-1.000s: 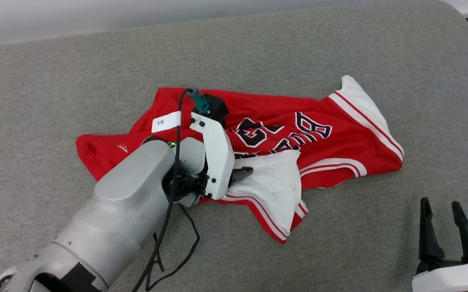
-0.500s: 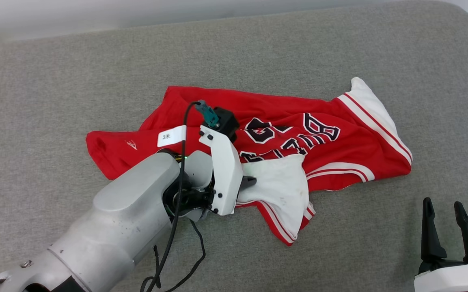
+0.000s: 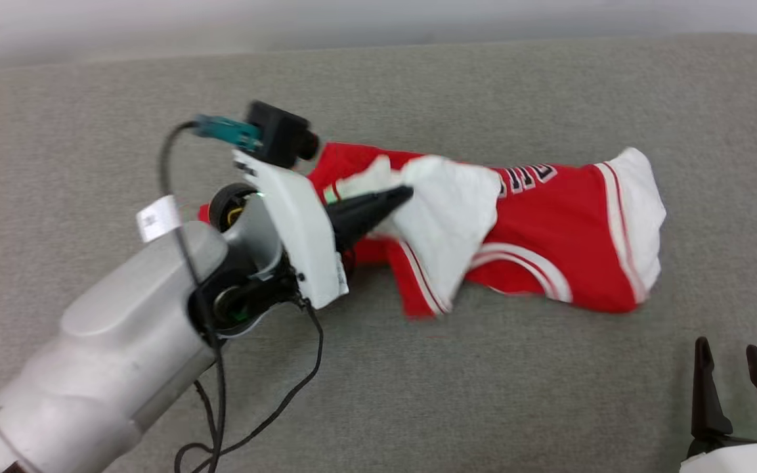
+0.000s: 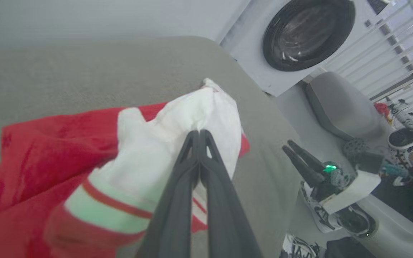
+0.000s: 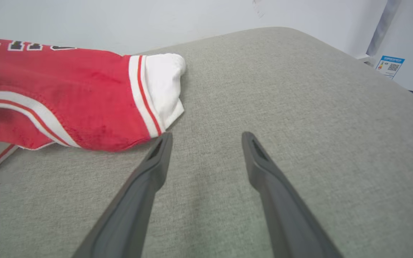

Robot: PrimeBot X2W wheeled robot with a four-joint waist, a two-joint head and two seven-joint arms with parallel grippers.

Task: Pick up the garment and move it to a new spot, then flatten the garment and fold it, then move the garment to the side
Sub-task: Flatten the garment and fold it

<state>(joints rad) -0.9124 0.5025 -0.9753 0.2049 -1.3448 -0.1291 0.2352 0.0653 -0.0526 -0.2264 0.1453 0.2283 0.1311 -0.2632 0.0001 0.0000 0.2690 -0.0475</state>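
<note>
Clamping the left hand [image 3: 406,192] fully shut on a bunched white sleeve of the garment [image 3: 549,223]. Trailing rightward from those fingertips, lying on the grey bench [image 3: 483,394]. Holding the right hand [image 3: 727,346] spread wide, empty, near the striped sleeve end.

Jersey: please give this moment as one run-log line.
left gripper: shut on white sleeve of jersey | right gripper: open, apart from jersey

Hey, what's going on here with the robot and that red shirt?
The left gripper is shut on a white sleeve of the shirt, holding it up off the grey cushion. The rest of the shirt lies crumpled on the cushion. The right gripper is open, off to the side and clear of the shirt.
</note>
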